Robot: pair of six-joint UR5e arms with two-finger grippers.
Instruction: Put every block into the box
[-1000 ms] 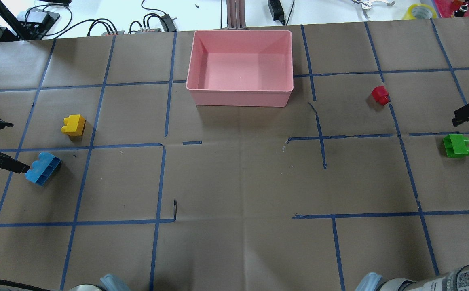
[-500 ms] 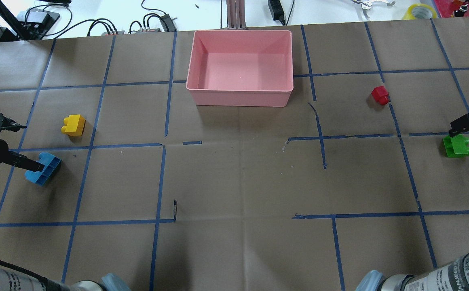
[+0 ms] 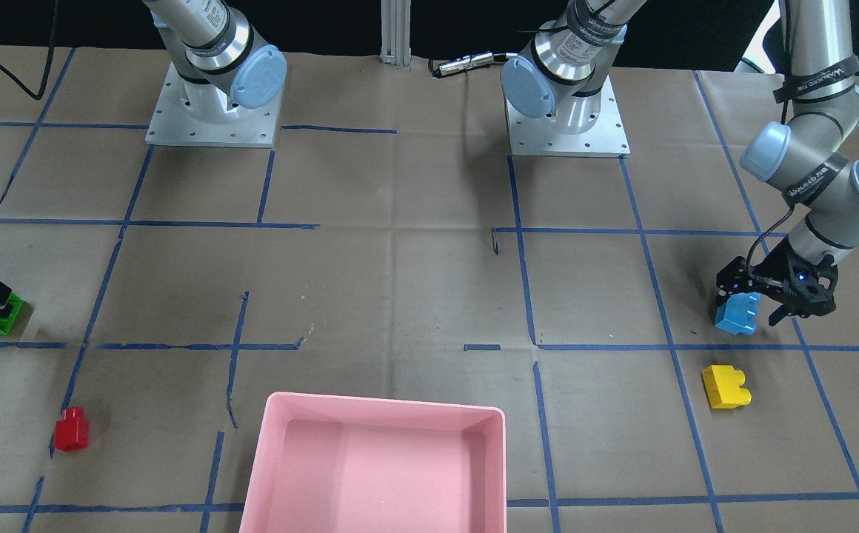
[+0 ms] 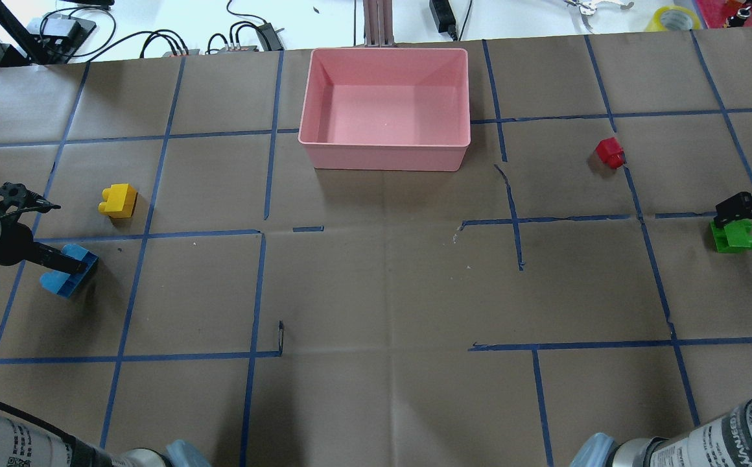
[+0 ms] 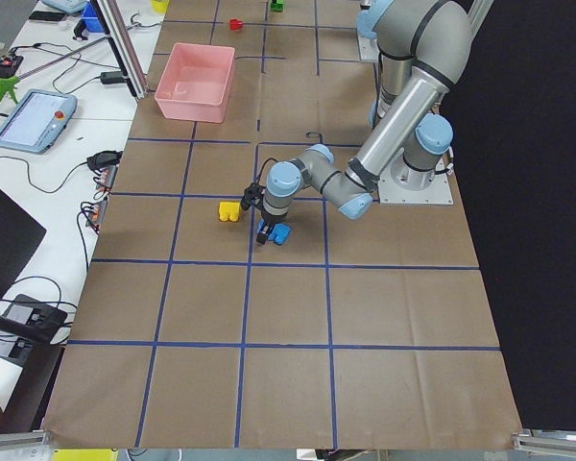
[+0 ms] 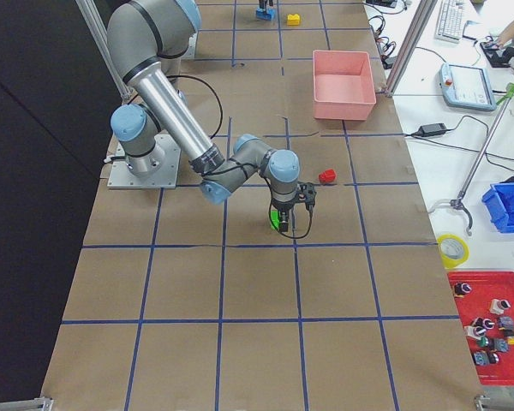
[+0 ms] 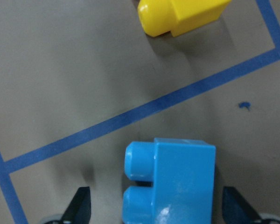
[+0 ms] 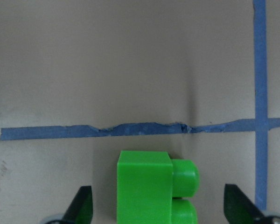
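The blue brick point(image 4: 63, 284) lies at the left of the table, the yellow brick point(image 4: 118, 200) just beyond it. My left gripper point(image 4: 71, 239) is open and straddles the blue brick point(image 7: 177, 182), one finger on each side with gaps. The green brick point(image 4: 734, 237) lies at the far right, the red brick point(image 4: 609, 152) beyond it. My right gripper point(image 4: 742, 188) is open and straddles the green brick point(image 8: 149, 191) without touching it. The pink box point(image 4: 382, 155) stands empty at the back middle.
Blue tape lines grid the brown paper cover. Both arm bases point(image 3: 566, 111) stand at the robot's side. Cables and tools point(image 4: 246, 35) lie on the white bench behind the box. The yellow brick point(image 7: 182, 16) lies close ahead of the left fingers.
My left gripper has moved in from the table's left edge over the blue brick. My right gripper has moved in and down over the green brick. The bricks have not moved.
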